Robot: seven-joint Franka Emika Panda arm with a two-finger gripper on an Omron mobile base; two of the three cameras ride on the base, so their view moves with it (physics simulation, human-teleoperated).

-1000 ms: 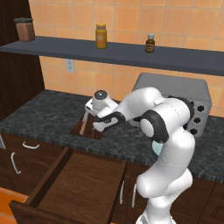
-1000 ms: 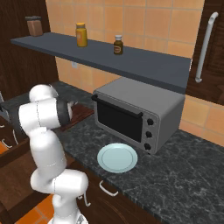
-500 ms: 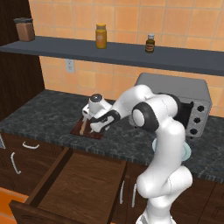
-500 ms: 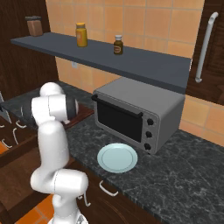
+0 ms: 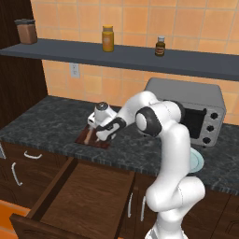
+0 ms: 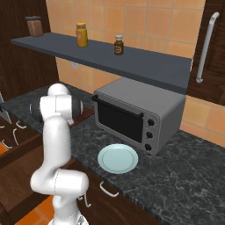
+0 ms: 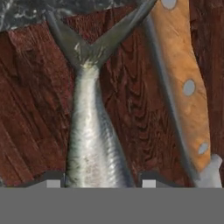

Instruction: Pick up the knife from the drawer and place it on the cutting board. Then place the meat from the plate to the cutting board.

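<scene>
Dark stone counter in a tiled kitchen, and the claw sits low over the cutting board, fingers apart astride the meat. The knife lies on the board, just beside the meat. The plate sits well away.

Dark reddish wood with open, matt grain makes up the cutting board; on it the fish shows a silvery, finely scaled sheen. The knife has a light tan wooden handle with pale metal rivets. The desk is dark, speckled polished stone; the toaster oven looks brushed grey metal.
</scene>
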